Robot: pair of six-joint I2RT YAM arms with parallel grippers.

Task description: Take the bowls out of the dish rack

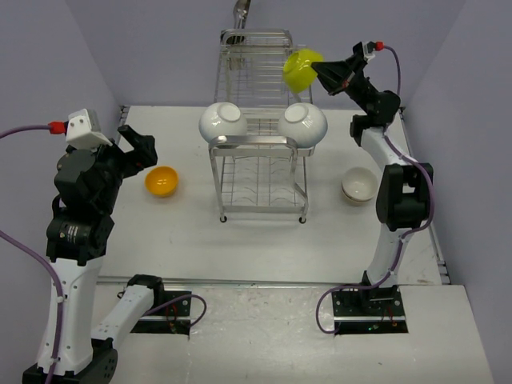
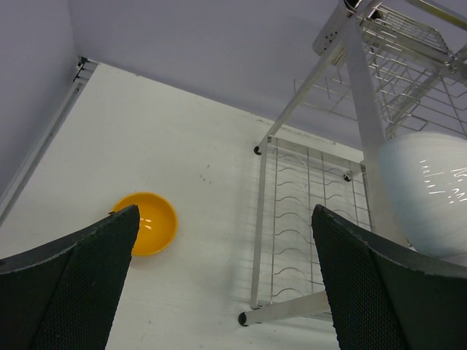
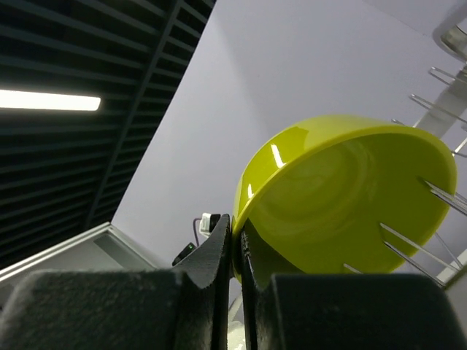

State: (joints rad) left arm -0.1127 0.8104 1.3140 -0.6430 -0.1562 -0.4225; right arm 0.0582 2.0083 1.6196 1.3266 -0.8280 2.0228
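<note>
The chrome dish rack [image 1: 260, 172] stands mid-table. A lime green bowl [image 1: 301, 69] leans on edge at its upper tier's right side, among the wires [image 3: 343, 197]. My right gripper [image 1: 318, 70] is shut on that bowl's rim [image 3: 235, 244], one finger inside and one outside. Two white bowls [image 1: 222, 122] [image 1: 305, 123] hang at the front of the rack; the left one shows large in the left wrist view [image 2: 427, 189]. My left gripper [image 1: 138, 146] hovers open left of the rack [image 2: 222, 273], empty. An orange-yellow bowl [image 1: 161, 181] [image 2: 149, 222] sits on the table.
A cream-white bowl [image 1: 358, 185] rests on the table right of the rack, beside my right arm. The rack's lower shelf [image 2: 306, 219] and front leg [image 2: 292, 310] lie close before my left fingers. Lilac walls close in the table at back and sides.
</note>
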